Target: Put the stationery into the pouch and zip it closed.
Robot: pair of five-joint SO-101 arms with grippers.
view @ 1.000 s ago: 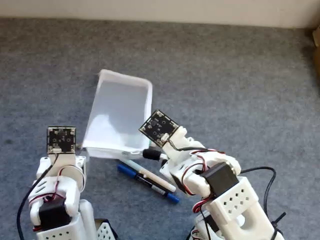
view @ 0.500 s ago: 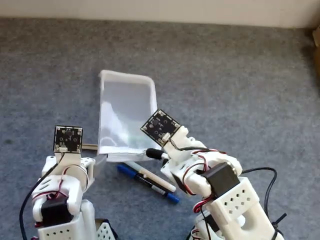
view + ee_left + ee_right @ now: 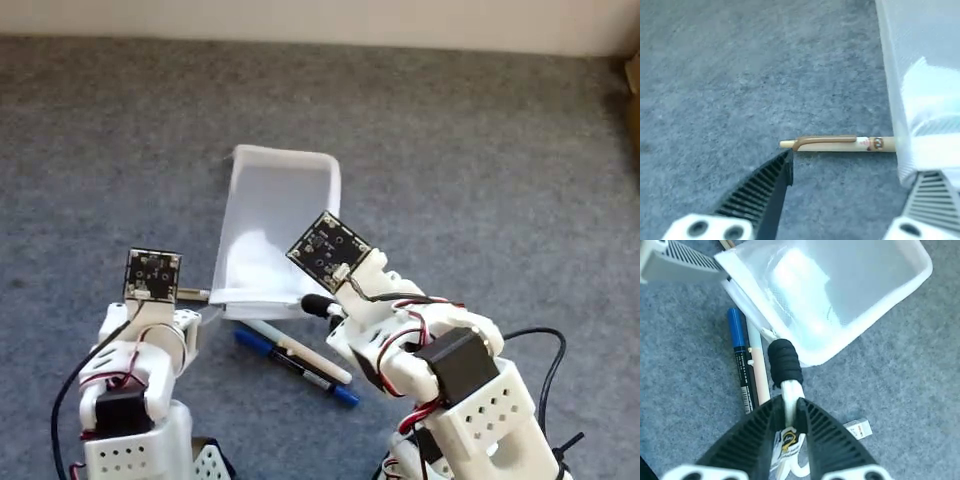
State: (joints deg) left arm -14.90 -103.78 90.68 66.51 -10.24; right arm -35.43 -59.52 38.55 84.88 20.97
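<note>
1. The translucent white mesh pouch, a soft rectangle with a thicker rim, lies in the middle of the grey, short-piled carpet, with its open mouth towards the arms.
2. The right gripper has its ribbed black fingers clenched on a white plastic pen with a black ribbed rubber grip. The grip end sits at the right of the pouch's near mouth edge.
3. The left gripper is spread wide, with one black toothed finger and one white ribbed one. The white finger is right at the pouch's near left corner.
4. A slim tan pen with a brown clip lies flat on the carpet just ahead of the black finger's tip, one end at the pouch's edge.
5. A blue-capped, black-barrelled marker and a cream pen lie side by side on the near side of the pouch.
</note>
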